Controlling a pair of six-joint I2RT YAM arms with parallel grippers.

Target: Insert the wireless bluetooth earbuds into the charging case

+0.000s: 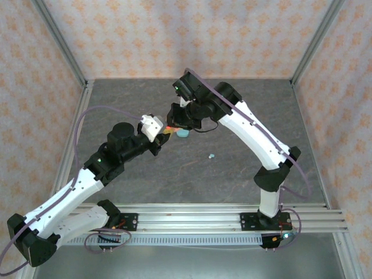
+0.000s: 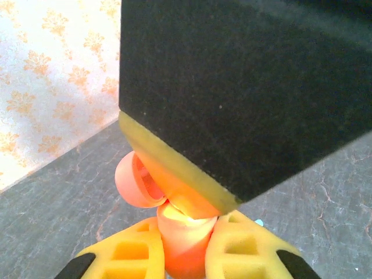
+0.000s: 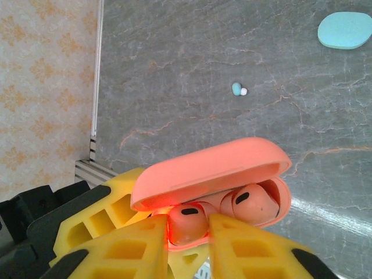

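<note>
Right wrist view: we look along the right tool (image 3: 189,232) toward the grey counter (image 3: 174,70).
Right tool: its yellow fingers (image 3: 131,250) are drawn in on both sides of a salmon-pink earbud (image 3: 187,218), pinching it.
Salmon-pink earbud: at the mouth of one well of the salmon-pink case (image 3: 209,171); we cannot tell how deep it sits.
Second salmon-pink earbud (image 3: 256,203): seated in the other well, just beside the first.
Salmon-pink case: open, its upper half raised over both earbuds, held off the counter.
Teal case (image 3: 346,30): lies flat on the counter, apart from the pink one.
Teal earbud (image 3: 238,89): loose on the counter, touching neither case.

Left wrist view: we see the left tool (image 2: 186,235) from close behind.
Left tool: pressed onto the salmon-pink case from both sides, gripping it.
Black slab (image 2: 232,87): yellow-edged, very near the lens, crossing above the case; a rounded pink part juts out left of it.

Top external view: the two tools meet tip to tip over mid-counter, far from the bases.
Salmon-pink case: a small orange spot between the tips.
Teal case: on the counter just right of the tips.
Teal earbud: nearer and further right, apart from the teal case.
</note>
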